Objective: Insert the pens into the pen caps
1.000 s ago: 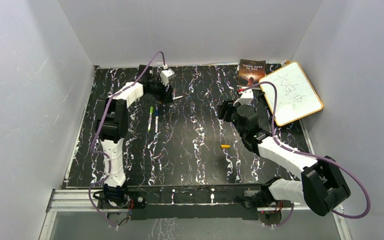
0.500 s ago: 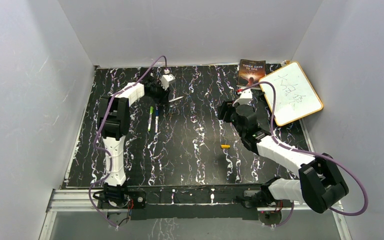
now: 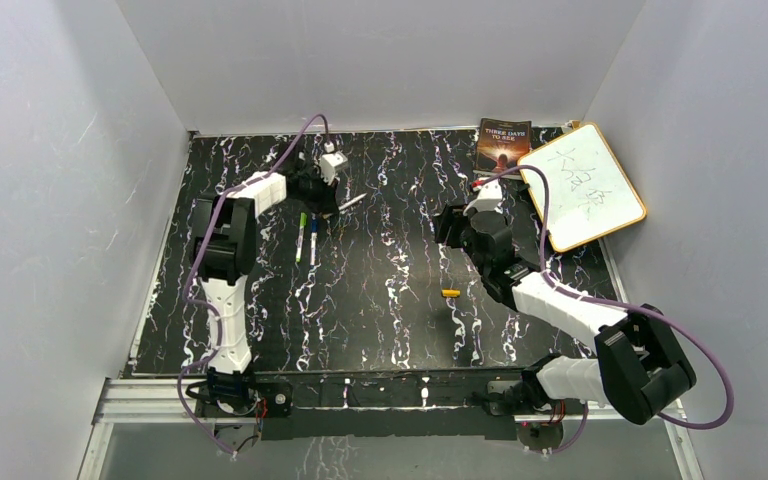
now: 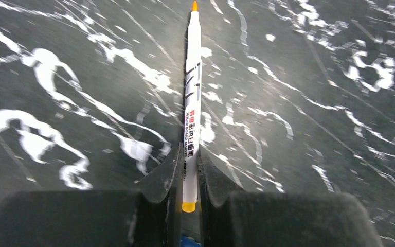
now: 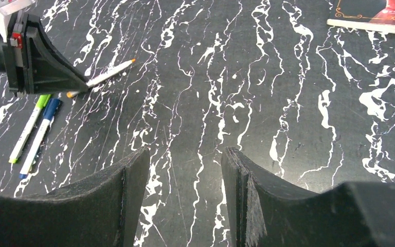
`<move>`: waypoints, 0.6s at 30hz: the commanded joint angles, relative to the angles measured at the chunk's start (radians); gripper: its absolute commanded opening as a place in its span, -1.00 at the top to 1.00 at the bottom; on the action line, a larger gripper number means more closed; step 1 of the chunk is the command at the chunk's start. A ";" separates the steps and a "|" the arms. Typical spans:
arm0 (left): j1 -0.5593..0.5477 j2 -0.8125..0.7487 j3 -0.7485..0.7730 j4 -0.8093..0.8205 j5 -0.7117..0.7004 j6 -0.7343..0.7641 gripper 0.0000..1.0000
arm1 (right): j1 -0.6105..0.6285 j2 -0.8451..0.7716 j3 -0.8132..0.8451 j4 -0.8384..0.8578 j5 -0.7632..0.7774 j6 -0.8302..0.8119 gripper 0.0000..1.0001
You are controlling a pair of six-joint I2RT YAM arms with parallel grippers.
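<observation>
Toward the far left of the tabletop (image 3: 390, 330), my left fingers (image 4: 159, 180) are pressed together on the orange-tipped pen (image 4: 191, 103). They pinch it near its yellow-orange back end. The white barrel with dark printed lettering runs straight out ahead of them to the small orange tip. I cannot tell whether the pen is resting on the black, white-veined surface or held just above it.

Just beside that grip, on the near side, lie the green-ended pen (image 3: 301, 235) and the blue-ended pen (image 3: 312, 238). They are side by side and nearly parallel, very close together, and both are flat on the tabletop. From my right wrist view each has a thicker coloured piece at its far end.

The orange-yellow cap (image 3: 450, 293) lies alone toward the middle of the tabletop, well apart from the three pens and nearer to my right arm.

My right fingers (image 5: 128, 180) are spread, with only bare marbled surface between them. They sit right of centre and look across at my left fingers and the pen they grip.

At the far right corner a book (image 3: 503, 143) lies flat. A whiteboard (image 3: 585, 185) with an orange frame sits just beside it, tilted against the side wall.
</observation>
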 commanded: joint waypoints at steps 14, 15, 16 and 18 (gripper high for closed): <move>-0.013 -0.574 -0.630 0.957 0.244 -0.743 1.00 | -0.010 -0.061 0.094 0.173 -0.475 0.120 -0.21; -0.017 -0.598 -0.676 1.061 0.253 -0.816 1.00 | -0.009 -0.057 0.103 0.197 -0.521 0.135 -0.22; -0.022 -0.623 -0.720 1.188 0.251 -0.895 1.00 | -0.010 -0.049 0.116 0.222 -0.572 0.144 -0.22; -0.037 -0.662 -0.804 1.377 0.244 -1.042 1.00 | -0.010 -0.036 0.142 0.259 -0.651 0.175 -0.23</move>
